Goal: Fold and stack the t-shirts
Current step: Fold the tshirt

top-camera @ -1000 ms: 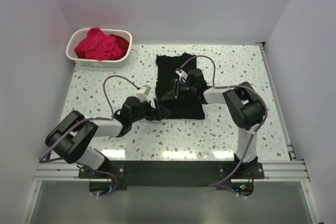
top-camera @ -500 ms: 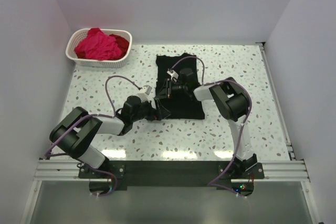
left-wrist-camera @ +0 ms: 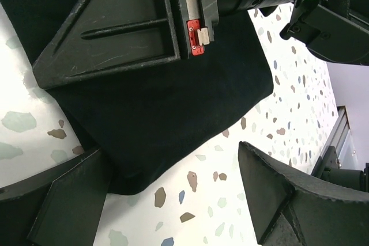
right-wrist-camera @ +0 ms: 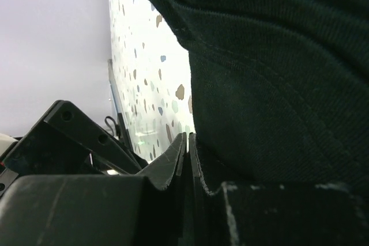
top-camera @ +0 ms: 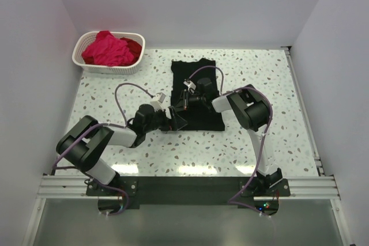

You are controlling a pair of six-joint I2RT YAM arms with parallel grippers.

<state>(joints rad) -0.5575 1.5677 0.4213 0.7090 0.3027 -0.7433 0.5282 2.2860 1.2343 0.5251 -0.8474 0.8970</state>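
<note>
The black t-shirt [top-camera: 199,87] lies folded in a flat rectangle at the table's middle. My left gripper [top-camera: 176,120] is open and sits low at the shirt's near-left corner [left-wrist-camera: 173,113], with one finger [left-wrist-camera: 69,200] on each side of that corner. My right gripper [top-camera: 183,101] is shut, lying flat on the shirt's left edge; its jaws [right-wrist-camera: 188,137] meet beside the black cloth [right-wrist-camera: 277,73], and I see nothing pinched between them. It also shows in the left wrist view [left-wrist-camera: 115,33]. Magenta-pink shirts [top-camera: 106,49] and a deep red one [top-camera: 134,45] are heaped in the basket.
The white lattice basket [top-camera: 81,61] stands at the far left corner. White walls close in the table on three sides. Both arms reach across the near middle, their grippers close together.
My right gripper has shifted slightly left, lowered and shut at the black shirt's left edge. My left gripper has barely shifted. The shirt's outline looks the same.
</note>
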